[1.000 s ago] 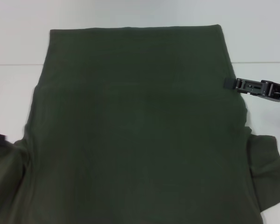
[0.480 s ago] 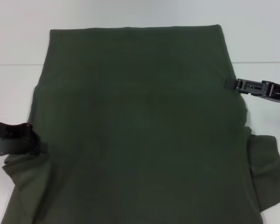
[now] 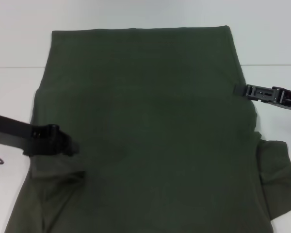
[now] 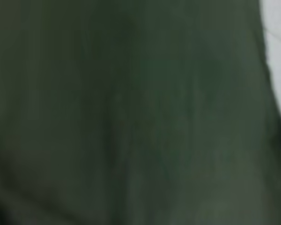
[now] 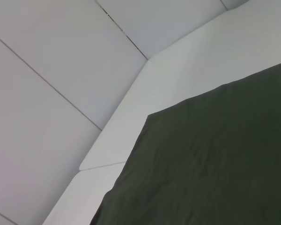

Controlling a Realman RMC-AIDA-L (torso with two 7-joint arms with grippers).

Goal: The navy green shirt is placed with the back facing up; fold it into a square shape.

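The navy green shirt (image 3: pixel 150 111) lies flat on the white table (image 3: pixel 14 87), plain back up, and fills most of the head view. My left gripper (image 3: pixel 70 147) is over the shirt's left side, just above the left sleeve fabric, which is drawn inward and puckered under it. My right gripper (image 3: pixel 237 89) rests at the shirt's right edge, about mid-height. The left wrist view shows close dark green cloth (image 4: pixel 131 117) and a strip of white table at the right edge. The right wrist view shows a corner of the shirt (image 5: pixel 215 164) on the table.
The right sleeve (image 3: pixel 279 170) lies spread out at the lower right. A white wall (image 3: pixel 136 12) rises behind the table, and the shirt's far edge lies short of it. Bare table shows on both sides of the shirt.
My left gripper has come in from the left edge and moved right over the shirt, dragging the left sleeve inward. The right gripper has not moved.
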